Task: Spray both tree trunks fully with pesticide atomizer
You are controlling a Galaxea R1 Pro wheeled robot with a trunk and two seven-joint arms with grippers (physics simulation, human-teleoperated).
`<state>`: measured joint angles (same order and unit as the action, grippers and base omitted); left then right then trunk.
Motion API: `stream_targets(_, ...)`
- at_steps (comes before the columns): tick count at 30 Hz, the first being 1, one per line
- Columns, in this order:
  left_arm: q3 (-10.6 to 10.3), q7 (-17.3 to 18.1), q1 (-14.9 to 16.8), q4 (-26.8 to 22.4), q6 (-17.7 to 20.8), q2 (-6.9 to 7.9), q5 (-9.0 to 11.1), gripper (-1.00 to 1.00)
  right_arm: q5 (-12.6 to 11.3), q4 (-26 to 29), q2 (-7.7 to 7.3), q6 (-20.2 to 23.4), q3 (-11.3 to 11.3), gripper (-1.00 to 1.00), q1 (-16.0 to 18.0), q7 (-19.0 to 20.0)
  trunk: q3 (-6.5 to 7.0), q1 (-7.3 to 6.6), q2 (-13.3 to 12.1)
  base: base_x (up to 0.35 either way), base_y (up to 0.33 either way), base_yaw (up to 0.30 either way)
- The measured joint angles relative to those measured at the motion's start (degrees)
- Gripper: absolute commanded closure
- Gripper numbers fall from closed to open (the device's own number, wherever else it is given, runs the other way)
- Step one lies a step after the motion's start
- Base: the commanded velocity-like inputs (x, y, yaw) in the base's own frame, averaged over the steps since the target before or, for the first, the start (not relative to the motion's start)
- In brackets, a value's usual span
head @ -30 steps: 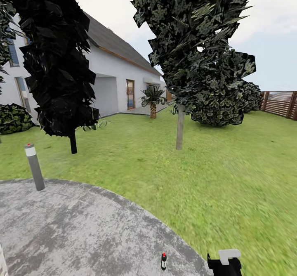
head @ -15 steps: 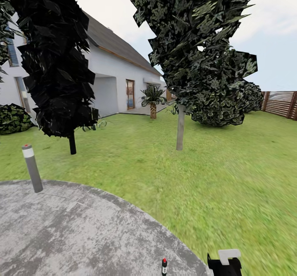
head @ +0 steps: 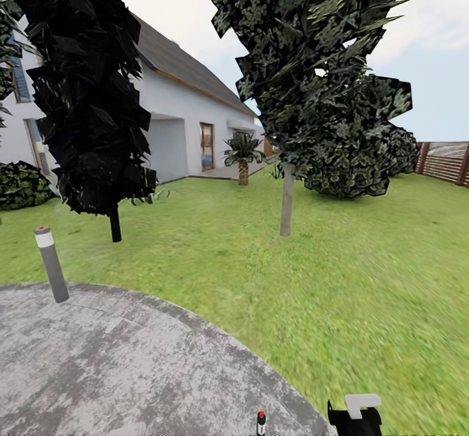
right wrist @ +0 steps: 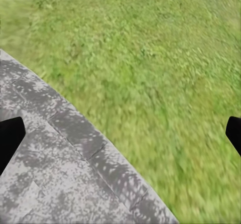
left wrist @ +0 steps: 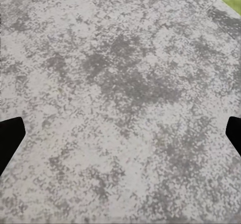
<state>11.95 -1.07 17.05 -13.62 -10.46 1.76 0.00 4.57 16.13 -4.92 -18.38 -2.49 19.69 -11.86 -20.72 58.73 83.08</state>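
The pesticide atomizer (head: 260,422), a tiny upright sprayer with a red dot on top, stands on the paved circle at the very bottom edge of the head view. A black and white part of my right arm (head: 355,416) shows just right of it. One broad-leaved tree (head: 312,64) rises from the lawn ahead on a straight pale grey-brown tree trunk (head: 285,201). The second such tree stands at the left, dark in shade. My left gripper (left wrist: 120,138) hangs open over bare paving. My right gripper (right wrist: 120,138) is open above the paving's edge and the grass.
A grey bollard lamp (head: 51,263) stands at the paved circle's (head: 130,358) far left rim. The second broad-leaved tree rises behind it. Beyond the lawn (head: 365,279) are a white house (head: 189,116), a short palm (head: 242,156), shrubs (head: 358,156) and a slat fence (head: 446,161).
The whole head view has shifted a little, so the camera moved. The atomizer now sits lower, at the picture's bottom edge. Both grippers hold nothing, as before.
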Motion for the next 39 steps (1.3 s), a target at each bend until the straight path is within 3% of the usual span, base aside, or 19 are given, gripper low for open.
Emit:
stream_targets(23,0.00,-0.06,0.00,0.02,-0.01,0.02,0.00,-1.00,0.00,0.01,0.00,0.01,0.02,-1.00,0.00,0.03,-2.17,0.00,0.00,0.015,0.000,0.002)
stream_targets(29,0.00,-0.01,0.00,0.67,-0.08,0.17,0.00,-1.00,0.00,-0.04,0.00,-0.03,-0.03,-1.00,0.00,0.06,-2.31,0.08,-0.01,0.236,0.000,0.000)
stream_targets(39,0.00,-0.02,0.00,0.96,-0.17,0.12,0.07,-1.00,-0.05,-0.30,-0.34,-0.12,0.25,-1.00,0.00,-0.16,-2.32,0.00,0.00,0.013,0.000,0.000)
